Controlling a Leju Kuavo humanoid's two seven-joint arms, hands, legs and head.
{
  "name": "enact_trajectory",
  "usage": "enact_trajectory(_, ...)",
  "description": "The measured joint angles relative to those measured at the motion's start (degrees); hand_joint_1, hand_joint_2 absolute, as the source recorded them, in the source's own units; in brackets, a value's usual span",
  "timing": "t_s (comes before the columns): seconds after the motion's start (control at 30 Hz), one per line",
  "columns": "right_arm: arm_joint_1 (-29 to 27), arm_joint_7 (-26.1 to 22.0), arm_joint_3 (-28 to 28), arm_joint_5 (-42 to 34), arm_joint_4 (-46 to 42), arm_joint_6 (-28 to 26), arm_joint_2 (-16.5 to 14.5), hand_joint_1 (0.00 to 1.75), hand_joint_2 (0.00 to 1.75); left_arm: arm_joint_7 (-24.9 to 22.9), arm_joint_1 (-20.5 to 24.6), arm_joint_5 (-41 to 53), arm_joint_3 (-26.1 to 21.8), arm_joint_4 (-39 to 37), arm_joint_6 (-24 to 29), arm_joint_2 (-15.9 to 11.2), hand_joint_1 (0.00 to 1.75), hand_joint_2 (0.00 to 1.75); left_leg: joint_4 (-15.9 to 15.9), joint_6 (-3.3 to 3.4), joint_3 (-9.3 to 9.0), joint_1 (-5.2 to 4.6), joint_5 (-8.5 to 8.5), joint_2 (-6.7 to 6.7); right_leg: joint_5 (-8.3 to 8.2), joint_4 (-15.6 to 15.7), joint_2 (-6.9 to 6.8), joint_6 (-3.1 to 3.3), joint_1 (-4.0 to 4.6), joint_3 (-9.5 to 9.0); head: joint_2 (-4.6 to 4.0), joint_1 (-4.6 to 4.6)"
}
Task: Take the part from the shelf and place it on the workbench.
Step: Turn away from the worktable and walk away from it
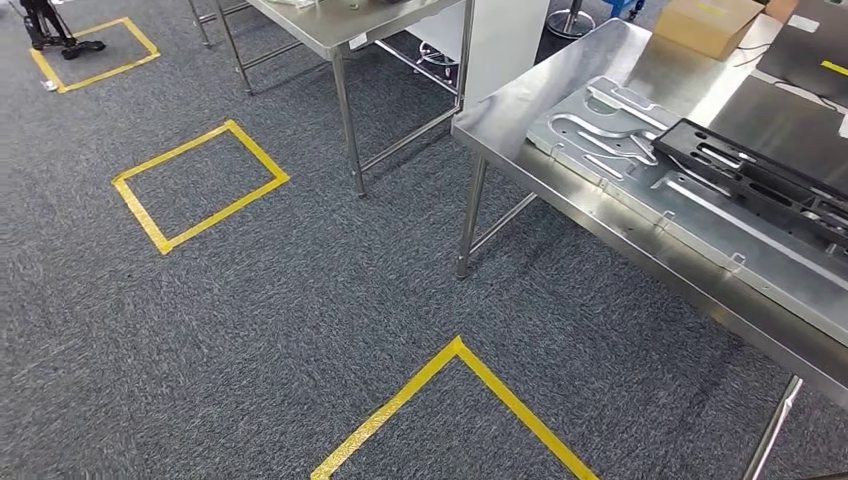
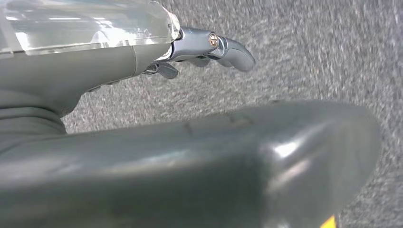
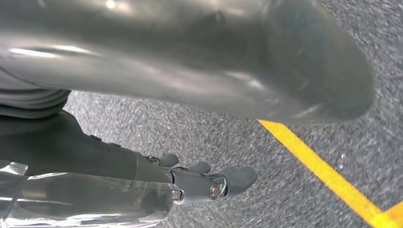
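I read this as early in the job: my left hand (image 2: 209, 50) and right hand (image 3: 209, 183) hang over the carpet with fingers loosely extended, holding nothing. I see no shelf, so I can't say where the part is. The desk (image 1: 520, 110) at right is cut off; its metal plates (image 1: 640, 170) may be unrelated.
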State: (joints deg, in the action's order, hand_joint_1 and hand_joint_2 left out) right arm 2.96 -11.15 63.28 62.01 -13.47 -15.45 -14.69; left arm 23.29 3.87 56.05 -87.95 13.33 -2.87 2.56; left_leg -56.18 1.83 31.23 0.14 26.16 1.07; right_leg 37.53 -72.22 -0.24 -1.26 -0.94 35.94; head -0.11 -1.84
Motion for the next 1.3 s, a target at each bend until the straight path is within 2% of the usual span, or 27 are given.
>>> enact_trajectory(0.03,-0.03,0.13,0.00,0.05,0.03,0.00,0.07,0.00,0.00,-0.24,0.01,0.03,0.00,0.00,0.11,0.00,0.00,0.00,-0.10,0.04,0.08,-0.09,-0.01,0.62,0.02,-1.74,0.08,0.10,0.05,1.02,0.00,-0.01)
enact_trajectory(0.07,-0.05,0.34,0.00,0.08,0.06,0.01,0.14,0.00,0.00,-0.53,0.01,0.04,0.00,0.00,0.23,0.00,0.00,0.00,-0.25,0.03,0.12,-0.14,0.02,1.31,-1.14,-1.22,0.17,0.22,0.09,0.97,0.00,-0.01)
enact_trajectory(0.13,-0.07,0.76,0.00,0.14,0.10,0.04,0.29,0.00,0.00,-1.01,0.02,0.09,0.00,0.00,0.36,0.00,0.00,0.00,-0.68,-0.10,0.13,-0.15,0.17,2.71,-5.65,5.77,1.19,0.55,0.10,-2.03,0.00,-0.01)
enact_trajectory(0.2,-0.06,1.17,-0.01,0.27,0.15,0.14,0.48,0.00,0.00,-1.50,0.09,0.32,0.01,0.00,0.40,-0.03,0.00,0.00,-1.20,-0.49,0.42,-0.28,0.36,3.82,-8.26,12.28,3.14,0.80,0.10,-4.88,0.00,-0.02)
enact_trajectory(0.27,0.13,1.14,-0.03,0.48,0.21,0.34,0.62,0.00,0.00,-2.16,0.10,1.02,0.07,0.00,0.43,-0.16,0.00,0.00,-1.37,-1.08,0.87,-0.29,0.32,4.68,-8.45,13.80,3.65,1.06,0.23,-5.41,0.00,-0.07)
enact_trajectory(0.33,0.38,0.49,-0.08,0.80,0.22,0.54,0.67,0.00,0.00,-3.11,0.02,2.46,0.38,-0.01,0.50,-0.33,0.00,0.00,-1.47,-1.73,1.18,-0.13,0.28,5.27,-8.78,14.17,2.43,1.72,0.20,-5.49,0.00,-0.08)
enact_trajectory(0.4,0.51,-0.62,-0.23,1.14,0.22,0.46,0.74,0.00,0.00,-4.21,0.00,4.14,1.11,-0.04,0.65,-0.43,0.00,0.00,-4.21,-2.35,2.46,-0.10,2.03,3.42,-9.05,14.68,1.09,2.45,0.04,-5.67,0.00,-0.25)
enact_trajectory(0.47,0.55,-1.98,-0.38,1.23,0.22,0.11,0.81,0.00,0.00,-4.90,0.17,5.17,1.87,-0.07,0.85,-0.49,0.00,0.00,-11.46,-2.95,5.85,0.05,5.88,0.57,-9.05,14.82,-0.35,2.83,0.14,-5.69,0.00,-0.43)
enact_trajectory(0.5,0.58,-2.60,-0.42,1.18,0.22,-0.03,0.87,0.00,0.00,-5.03,0.27,5.45,2.19,-0.07,0.93,-0.51,0.00,0.00,-15.32,-3.21,7.70,0.20,7.48,-0.12,-9.01,14.81,-1.14,2.89,0.21,-5.67,0.00,-0.43)
enact_trajectory(0.53,0.63,-3.06,-0.42,1.12,0.22,-0.12,0.94,0.00,0.00,-5.06,0.30,5.58,2.45,-0.07,0.98,-0.52,0.00,0.00,-17.76,-3.38,8.87,0.33,8.14,-0.45,-8.95,14.80,-1.91,2.90,0.25,-5.68,0.00,-0.43)
enact_trajectory(0.57,0.71,-3.28,-0.42,1.07,0.22,-0.15,1.03,0.00,0.00,-5.06,0.28,5.68,2.68,-0.07,1.06,-0.52,0.00,0.00,-18.03,-3.46,8.94,0.42,7.66,-0.64,-8.88,14.79,-2.63,2.86,0.27,-5.71,0.00,-0.43)
enact_trajectory(0.6,0.82,-3.32,-0.42,1.05,0.22,-0.15,1.11,0.00,0.00,-5.05,0.22,5.71,2.85,-0.07,1.13,-0.54,0.00,0.00,-15.71,-3.44,7.66,0.49,6.10,-0.93,-8.79,14.79,-3.29,2.79,0.27,-5.82,0.00,-0.44)
enact_trajectory(0.63,0.93,-3.14,-0.42,1.05,0.23,-0.14,1.16,0.00,0.00,-5.03,0.19,5.66,2.95,-0.07,1.20,-0.57,0.00,0.00,-11.52,-3.28,5.37,0.49,4.01,-1.69,-8.69,14.79,-3.89,2.67,0.28,-5.99,0.00,-0.44)
enact_trajectory(0.7,1.05,-2.57,-0.42,1.05,0.25,-0.13,1.21,0.00,0.00,-4.92,0.31,5.42,3.01,-0.07,1.23,-0.67,0.00,0.00,-3.49,-2.62,1.15,0.03,1.36,-4.12,-8.43,14.78,-4.98,2.24,0.46,-6.37,0.00,-0.40)
enact_trajectory(0.73,1.09,-2.30,-0.42,1.05,0.27,-0.13,1.23,0.00,0.00,-4.85,0.36,5.28,3.01,-0.07,1.23,-0.70,0.00,0.00,-1.47,-2.27,0.20,-0.23,0.98,-4.90,-8.31,14.77,-5.43,1.95,0.55,-6.51,0.00,-0.39)
enact_trajectory(0.77,1.14,-2.04,-0.42,1.06,0.29,-0.13,1.25,0.00,0.00,-4.79,0.36,5.11,3.02,-0.07,1.23,-0.75,0.00,0.00,-0.89,-1.99,0.06,-0.48,1.13,-5.05,-8.22,14.81,-5.89,1.63,0.61,-6.63,0.00,-0.37)
enact_trajectory(0.83,1.28,-1.53,-0.42,1.07,0.32,-0.13,1.27,0.00,0.00,-4.71,0.12,4.78,3.02,-0.07,1.24,-0.81,0.00,0.00,-0.58,-1.44,0.06,-0.39,0.83,-3.78,-7.98,14.83,-6.38,0.95,0.52,-6.95,0.00,-0.37)
enact_trajectory(0.9,1.28,-1.09,-0.42,1.09,0.34,-0.13,1.29,0.00,0.00,-4.61,-0.04,4.54,3.02,-0.07,1.28,-0.81,0.00,0.00,0.05,-0.71,-0.24,-0.08,0.31,-2.61,-6.27,12.75,-4.12,0.44,0.36,-6.27,0.00,-0.29)
enact_trajectory(0.97,1.13,-0.78,-0.42,1.11,0.40,-0.13,1.31,0.00,0.00,-4.44,0.07,4.39,3.02,-0.07,1.32,-0.79,0.00,0.00,0.29,-0.20,-0.24,0.00,-0.02,-1.46,-2.49,6.07,-0.93,0.32,0.24,-3.10,0.00,-0.20)
enact_trajectory(1.0,1.06,-0.64,-0.42,1.11,0.43,-0.13,1.33,0.00,0.00,-4.35,0.13,4.30,3.02,-0.07,1.34,-0.79,0.00,0.00,0.26,-0.08,-0.13,-0.06,-0.07,-0.76,-0.77,1.99,-0.21,0.31,0.22,-1.02,0.00,-0.18)
enact_trajectory(1.03,1.02,-0.55,-0.42,1.10,0.45,-0.13,1.34,0.00,0.00,-4.28,0.16,4.22,3.02,-0.07,1.36,-0.79,0.00,0.00,0.20,-0.05,-0.09,-0.10,-0.08,0.01,-0.04,-0.95,0.05,0.28,0.21,0.58,0.00,-0.19)
enact_trajectory(1.07,0.99,-0.51,-0.42,1.05,0.46,-0.14,1.37,0.00,0.00,-4.24,0.15,4.17,3.02,-0.07,1.39,-0.79,0.00,0.00,0.12,-0.06,-0.10,-0.12,-0.05,0.82,-0.50,-1.93,0.15,0.27,0.20,1.31,0.00,-0.18)
enact_trajectory(1.1,0.97,-0.51,-0.42,0.97,0.48,-0.15,1.41,0.00,0.00,-4.22,0.13,4.22,3.02,-0.07,1.42,-0.79,0.00,0.00,0.00,-0.12,-0.16,-0.11,0.01,1.62,-2.18,-0.46,0.28,0.29,0.17,0.91,0.00,-0.18)
enact_trajectory(1.13,0.94,-0.59,-0.42,0.86,0.48,-0.19,1.48,0.00,0.00,-4.19,0.12,4.32,3.02,-0.07,1.46,-0.78,0.00,0.00,-0.18,-0.24,-0.23,-0.08,0.11,2.39,-4.59,2.96,0.64,0.36,0.12,-0.44,0.00,-0.17)
enact_trajectory(1.2,0.74,-0.84,-0.36,0.61,0.48,-0.28,1.72,0.00,0.00,-3.99,0.15,4.51,3.02,-0.08,1.55,-0.73,0.00,0.00,-0.77,-0.68,-0.02,-0.06,0.44,3.78,-8.20,10.45,3.02,0.58,-0.05,-3.45,0.00,-0.18)
enact_trajectory(1.27,0.54,-1.05,-0.19,0.31,0.48,-0.34,1.98,0.00,0.00,-3.59,0.18,4.59,3.02,-0.08,1.69,-0.67,0.00,0.00,-1.18,-1.36,0.50,0.00,0.62,4.91,-8.98,13.53,4.49,0.87,-0.01,-4.54,0.00,-0.21)
enact_trajectory(1.3,0.50,-1.10,-0.07,0.14,0.47,-0.34,2.13,0.00,0.00,-3.39,0.15,4.61,3.02,-0.08,1.77,-0.66,0.00,0.00,-1.21,-1.73,0.70,0.02,0.59,5.44,-9.00,13.67,4.11,1.06,0.08,-4.53,0.00,-0.22)
